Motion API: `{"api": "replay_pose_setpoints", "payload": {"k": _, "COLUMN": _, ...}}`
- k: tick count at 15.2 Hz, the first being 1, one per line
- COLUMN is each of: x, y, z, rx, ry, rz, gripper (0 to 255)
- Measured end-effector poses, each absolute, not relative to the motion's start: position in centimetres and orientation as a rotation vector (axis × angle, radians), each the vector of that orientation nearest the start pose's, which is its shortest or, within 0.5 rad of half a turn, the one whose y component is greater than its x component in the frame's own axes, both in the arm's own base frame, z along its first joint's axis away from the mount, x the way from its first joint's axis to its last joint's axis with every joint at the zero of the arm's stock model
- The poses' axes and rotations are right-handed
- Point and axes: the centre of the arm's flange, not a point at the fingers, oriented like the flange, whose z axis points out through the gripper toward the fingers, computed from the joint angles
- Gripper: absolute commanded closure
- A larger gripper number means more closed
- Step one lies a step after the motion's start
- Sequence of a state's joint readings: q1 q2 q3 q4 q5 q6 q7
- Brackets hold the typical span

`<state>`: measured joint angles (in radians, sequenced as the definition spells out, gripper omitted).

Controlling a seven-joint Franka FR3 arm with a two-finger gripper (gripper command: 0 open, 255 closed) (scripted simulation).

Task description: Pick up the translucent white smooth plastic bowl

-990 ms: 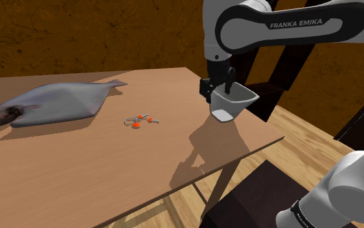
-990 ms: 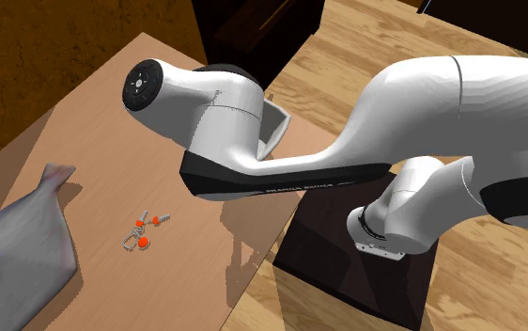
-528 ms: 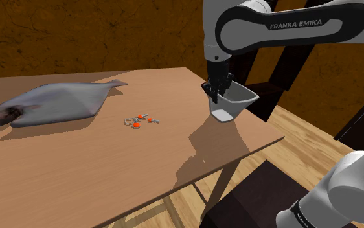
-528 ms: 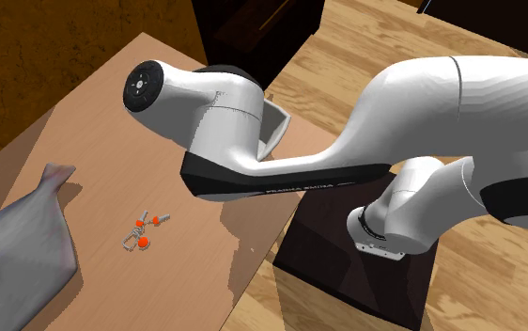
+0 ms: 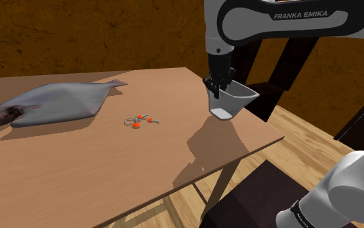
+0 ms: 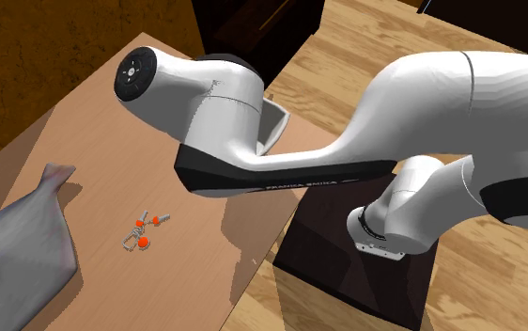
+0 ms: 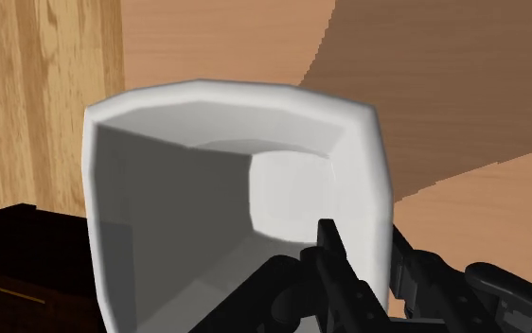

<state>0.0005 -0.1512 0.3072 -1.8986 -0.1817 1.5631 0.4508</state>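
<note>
**White bowl held up over the table's edge**

The white bowl hangs in the air, just above the table, close to the edge on the stand's side. The black gripper pinches the bowl's wall. One of its fingers is inside the bowl and the other is outside. A grey fish lies far away, by the other end.

On table, fish, keyring near it — bowl over edge
</note>
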Motion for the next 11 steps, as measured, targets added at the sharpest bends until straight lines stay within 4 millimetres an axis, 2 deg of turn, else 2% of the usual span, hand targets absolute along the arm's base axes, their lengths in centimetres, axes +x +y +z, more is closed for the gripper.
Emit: {"api": "replay_pose_setpoints", "payload": {"k": 11, "x": 47.5, "y": 14.0, "z": 60.6, "rx": -3.411, "ry": 0.230, "rz": 0.162, "gripper": 255}}
